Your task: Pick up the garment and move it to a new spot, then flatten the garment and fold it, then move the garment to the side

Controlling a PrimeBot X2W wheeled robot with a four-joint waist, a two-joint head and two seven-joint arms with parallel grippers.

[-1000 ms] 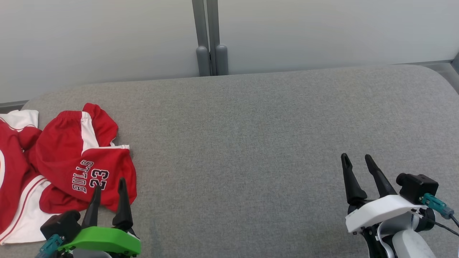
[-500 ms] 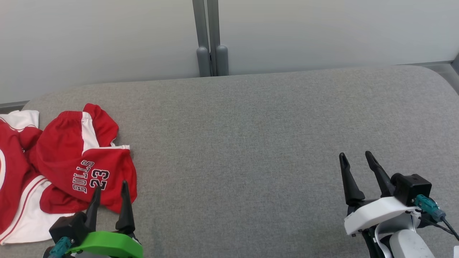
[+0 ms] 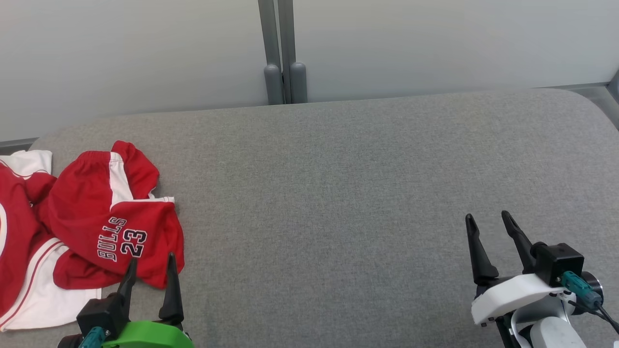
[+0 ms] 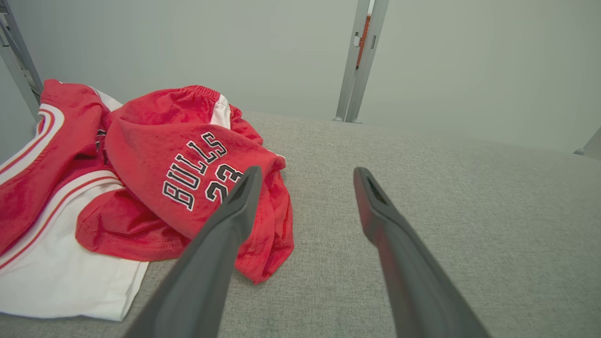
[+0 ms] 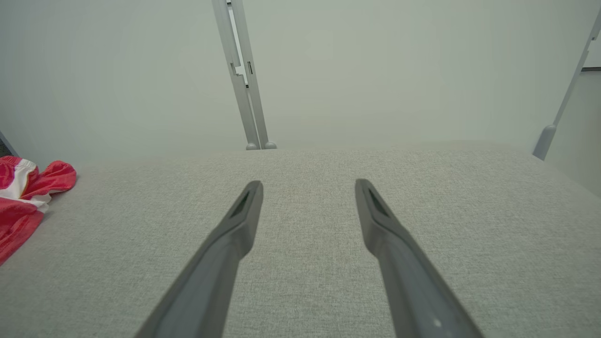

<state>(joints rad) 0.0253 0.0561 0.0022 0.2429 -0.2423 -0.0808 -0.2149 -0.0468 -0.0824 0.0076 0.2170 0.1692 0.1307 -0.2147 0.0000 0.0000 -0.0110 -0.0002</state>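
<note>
Shorts (image 3: 87, 208) crumpled; waistband far, long axis near-far.

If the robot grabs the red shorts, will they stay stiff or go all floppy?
Probably floppy: the shorts lie crumpled in soft folds, so they'd likely droop. They look thin, so probably light. They overlap a jersey, which might drag along.

Print on the red shorts (image 3: 87, 208)
You can read "BULLS" and "23" in black, white-edged characters on the crumpled cloth, at the lower left of the head view and left of centre in the left wrist view.
</note>
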